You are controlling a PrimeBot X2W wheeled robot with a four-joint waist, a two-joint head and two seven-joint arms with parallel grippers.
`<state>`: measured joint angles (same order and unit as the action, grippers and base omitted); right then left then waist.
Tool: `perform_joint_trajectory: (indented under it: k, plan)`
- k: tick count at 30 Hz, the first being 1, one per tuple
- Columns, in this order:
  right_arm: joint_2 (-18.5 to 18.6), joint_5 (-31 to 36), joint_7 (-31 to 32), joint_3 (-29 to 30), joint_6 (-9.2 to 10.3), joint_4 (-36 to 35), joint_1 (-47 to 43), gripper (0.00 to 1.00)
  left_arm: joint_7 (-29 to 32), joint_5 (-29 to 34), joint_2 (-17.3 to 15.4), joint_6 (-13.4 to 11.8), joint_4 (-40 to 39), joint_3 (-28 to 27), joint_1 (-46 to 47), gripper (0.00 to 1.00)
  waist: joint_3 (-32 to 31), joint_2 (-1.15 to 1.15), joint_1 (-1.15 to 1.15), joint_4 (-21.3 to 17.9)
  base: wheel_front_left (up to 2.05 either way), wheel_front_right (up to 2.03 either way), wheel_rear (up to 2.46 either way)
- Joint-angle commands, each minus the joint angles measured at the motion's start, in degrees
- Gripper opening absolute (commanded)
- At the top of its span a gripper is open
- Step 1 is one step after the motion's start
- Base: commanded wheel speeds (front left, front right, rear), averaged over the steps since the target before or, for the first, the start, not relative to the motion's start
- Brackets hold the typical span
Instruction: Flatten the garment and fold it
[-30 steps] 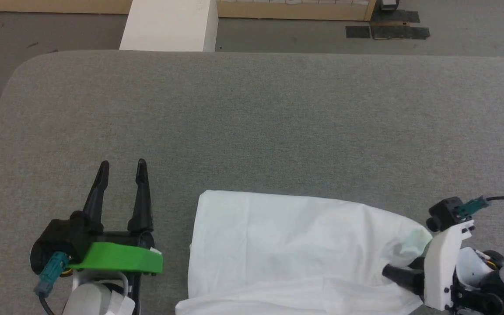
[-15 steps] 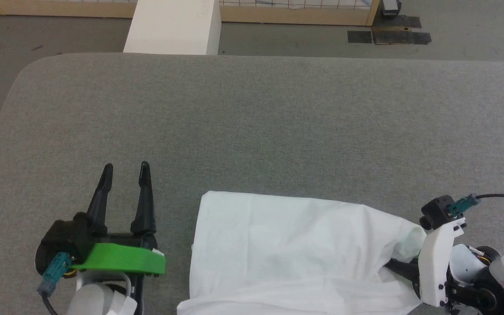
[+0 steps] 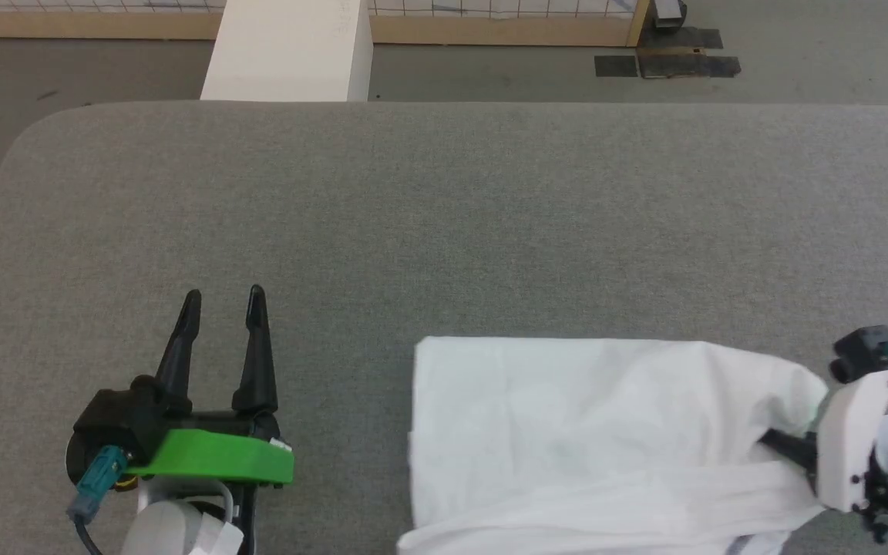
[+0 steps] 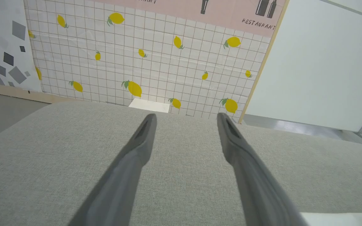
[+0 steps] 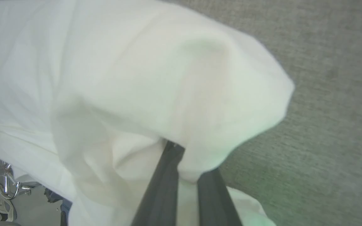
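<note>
Grey woven fabric covered the table (image 3: 444,231). Past its far edge were a white box (image 3: 286,50) standing on the floor (image 3: 66,62), a wooden baseboard (image 3: 490,31) and dark patches (image 3: 667,63) on the floor further right. The left wrist view looked across the table at a tiled wall with lemon prints (image 4: 156,62) and a plain white panel (image 4: 325,62) beside it.

My left end effector (image 3: 225,294) sat at the near left of the table over bare surface. Its fingers were apart, pointing away from me and gripping nothing. A green bracket (image 3: 213,455) sat at its base.

The garment (image 3: 583,432) lay on the near right part of the table, white and mostly flat. Its left edge was straight and well apart from the left end effector. Its near edge ran off the bottom of the head view.

The garment's right end was bunched into a raised hump over my right end effector (image 5: 187,163). That one came in from the right with its fingers together, clamped on the cloth. Its tips were buried under the fold, so I couldn't tell the exact bite point. The right wrist view was blurred, with grey table showing to the right of the hump.
</note>
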<state>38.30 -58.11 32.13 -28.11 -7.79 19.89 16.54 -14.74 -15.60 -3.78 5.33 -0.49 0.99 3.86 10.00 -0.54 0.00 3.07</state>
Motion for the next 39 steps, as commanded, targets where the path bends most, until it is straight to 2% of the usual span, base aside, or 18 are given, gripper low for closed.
perform_joint_trajectory:
  k: [1,9,12,16,22,30,35,39]
  plan:
    - [1.5,0.3,-0.2,0.9,0.31,1.6,0.8,0.0,-0.3,0.4,0.3,0.3,0.2,0.0,0.0,1.0,0.1,0.53,0.0,-0.1,0.0,0.0,0.0]
    - [5.3,5.9,-0.1,8.7,0.31,11.4,2.8,0.0,-0.3,0.8,0.5,0.8,0.8,0.4,0.6,1.0,0.7,0.53,0.0,-0.1,0.0,0.0,0.0]
    - [4.9,8.9,0.3,10.8,0.31,14.6,4.3,0.0,-0.3,1.0,0.5,0.9,1.1,0.6,0.7,1.0,0.8,0.53,0.0,-0.1,0.0,0.0,0.0]
    - [4.2,13.1,2.1,10.8,0.31,15.0,5.7,0.0,-0.3,1.0,0.6,1.0,1.5,0.7,0.6,1.0,0.2,0.53,0.0,-0.4,0.0,0.0,0.0]
    - [4.3,17.9,10.4,9.4,0.31,8.8,6.0,0.0,-0.3,0.6,0.7,1.1,2.2,0.7,-0.4,1.0,-2.2,0.53,0.0,-1.2,0.0,0.0,0.0]
    - [3.1,19.7,24.3,12.3,0.31,-8.9,3.2,0.0,-0.3,0.0,0.8,1.3,2.7,0.6,-1.7,1.0,-4.6,0.53,0.0,-2.1,0.0,0.0,0.0]
    - [-0.5,20.8,31.5,15.1,0.31,-18.3,0.2,0.0,-0.3,-0.3,0.8,1.4,2.8,0.6,-1.8,1.0,-5.2,0.53,0.0,-2.0,0.0,0.0,0.0]
    - [-5.1,21.7,34.0,15.0,0.31,-22.3,-0.9,0.0,-0.3,-0.4,0.8,1.5,2.8,0.5,-2.1,1.0,-5.4,0.53,0.0,-1.9,0.0,0.0,0.0]
